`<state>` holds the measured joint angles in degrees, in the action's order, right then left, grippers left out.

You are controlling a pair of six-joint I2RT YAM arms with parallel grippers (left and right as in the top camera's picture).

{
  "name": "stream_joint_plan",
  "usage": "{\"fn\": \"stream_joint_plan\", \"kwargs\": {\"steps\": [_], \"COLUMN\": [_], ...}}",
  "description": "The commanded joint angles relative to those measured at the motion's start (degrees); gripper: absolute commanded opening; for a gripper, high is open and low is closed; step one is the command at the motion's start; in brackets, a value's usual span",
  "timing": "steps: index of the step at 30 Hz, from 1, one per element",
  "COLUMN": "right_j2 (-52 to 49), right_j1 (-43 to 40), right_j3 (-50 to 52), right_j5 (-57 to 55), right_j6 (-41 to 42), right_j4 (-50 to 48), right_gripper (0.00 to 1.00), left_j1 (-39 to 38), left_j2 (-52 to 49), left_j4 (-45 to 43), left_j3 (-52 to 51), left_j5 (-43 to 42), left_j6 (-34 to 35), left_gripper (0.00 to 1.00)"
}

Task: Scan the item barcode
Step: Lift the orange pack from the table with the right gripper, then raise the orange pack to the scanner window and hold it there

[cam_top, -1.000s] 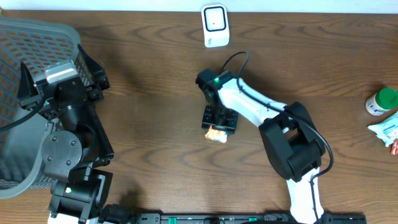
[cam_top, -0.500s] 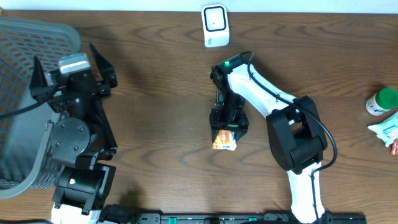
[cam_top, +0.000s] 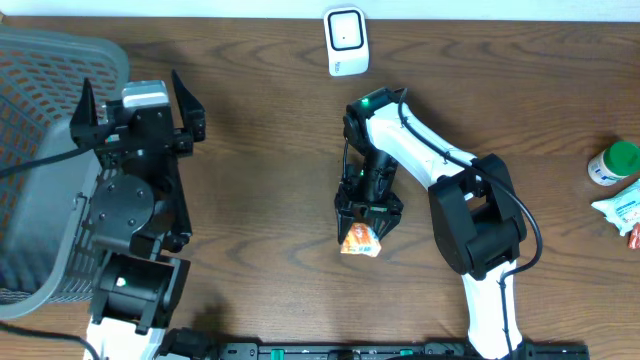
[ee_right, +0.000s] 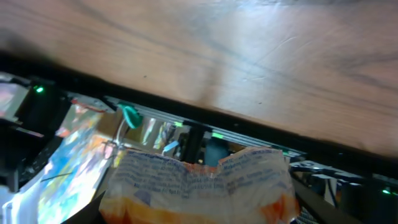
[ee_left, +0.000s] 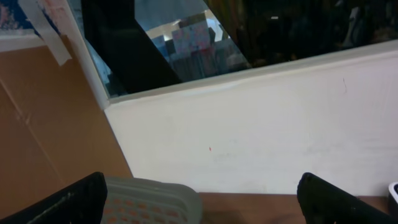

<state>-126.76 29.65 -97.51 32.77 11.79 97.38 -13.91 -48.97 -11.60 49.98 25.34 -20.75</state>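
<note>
The item, a crinkled orange and white snack packet (cam_top: 360, 241), hangs at the tip of my right gripper (cam_top: 368, 226), which holds it over the table's front middle. In the right wrist view the packet (ee_right: 199, 186) fills the lower frame, its white printed side facing the camera; no barcode shows there. A white scanner (cam_top: 346, 41) stands at the table's far edge, well away from the packet. My left gripper (cam_top: 137, 105) is open and holds nothing, raised beside the basket. Its two dark fingertips (ee_left: 74, 200) stand wide apart in the left wrist view.
A grey mesh basket (cam_top: 40, 90) fills the left side, and its rim (ee_left: 155, 198) shows between the left fingers. At the right edge stand a green-capped bottle (cam_top: 612, 162) and a white packet (cam_top: 622, 208). Arm bases line the front edge.
My right gripper has carried the packet toward the front of the table, away from the scanner, and turned. The left arm has shifted to the right and toward the table's far edge, still open.
</note>
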Motion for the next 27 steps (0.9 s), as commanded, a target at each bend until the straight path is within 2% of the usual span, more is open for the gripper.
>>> {"fn": "stream_joint_plan", "kwargs": {"steps": [1, 16, 24, 27], "right_j2": [-0.2, -0.2, -0.2, -0.2], "right_j1": [0.1, -0.2, -1.5, -2.8], "right_j3": [-0.6, -0.6, -1.4, -4.3], "right_j5": [5.5, 5.2, -3.5, -6.9], "right_j6": [-1.1, 0.3, 6.6, 8.2], "right_j4": [0.2, -1.0, -23.1, -26.5], "right_gripper": [0.62, 0.59, 0.6, 0.58], "left_j1": [0.2, 0.2, 0.2, 0.2], "left_j2": [-1.2, -3.1, -3.1, -3.1], "left_j4": [0.0, 0.0, 0.0, 0.0], "left_j3": [0.5, 0.5, 0.5, 0.5], "left_j5": [-0.7, -1.0, -1.0, -1.0], "left_j6": [0.5, 0.5, 0.6, 0.5], "left_gripper": [0.98, 0.98, 0.98, 0.98]}}
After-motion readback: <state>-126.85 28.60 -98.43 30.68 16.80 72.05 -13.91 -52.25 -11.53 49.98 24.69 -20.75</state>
